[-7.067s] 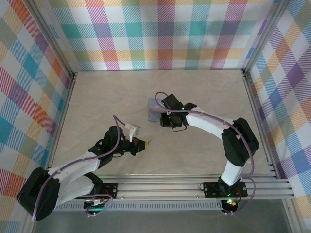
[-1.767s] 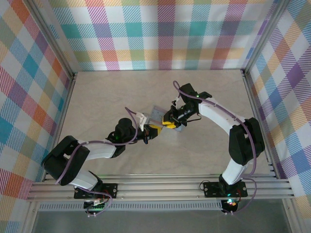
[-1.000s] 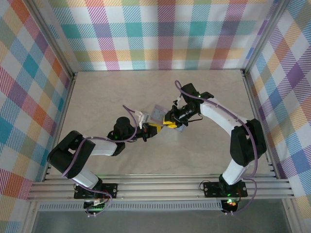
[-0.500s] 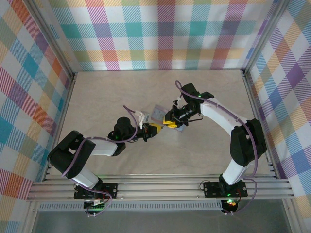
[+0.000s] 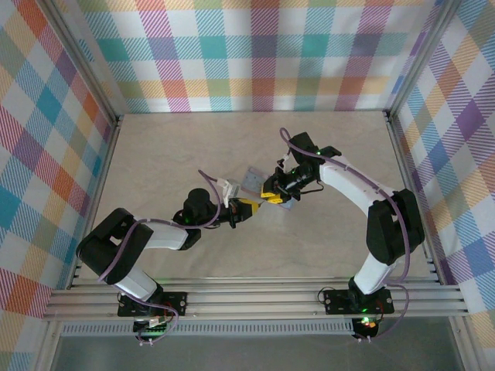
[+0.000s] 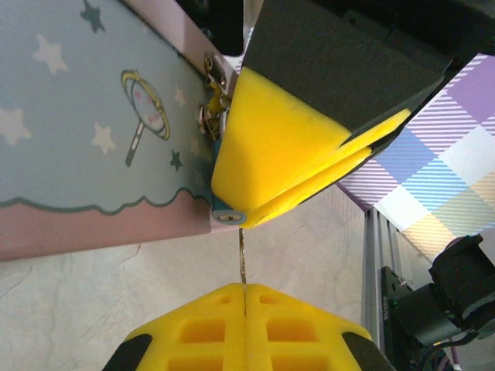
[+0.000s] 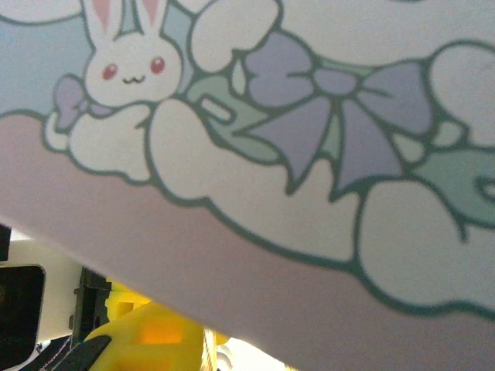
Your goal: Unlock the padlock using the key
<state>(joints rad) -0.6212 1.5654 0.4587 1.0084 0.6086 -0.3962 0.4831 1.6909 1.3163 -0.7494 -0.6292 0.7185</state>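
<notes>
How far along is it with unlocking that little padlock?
Done: the left gripper pinches the key, and the right gripper clamps the padlock at the edge of the tin. In hand: the key's tip sits right at the padlock's underside, lined up with it. Left: pushing it in, turning it, and freeing the shackle.

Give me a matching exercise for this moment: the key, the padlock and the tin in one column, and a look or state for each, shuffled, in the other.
Things:
1. the key
2. the padlock
3. the tin

States:
A. pale blue with stars and a pink edge
B. small teal body at the tips of the right gripper
C. thin grey strip pinched in the left gripper

Pairs: 1-C, 2-B, 3-A
</notes>
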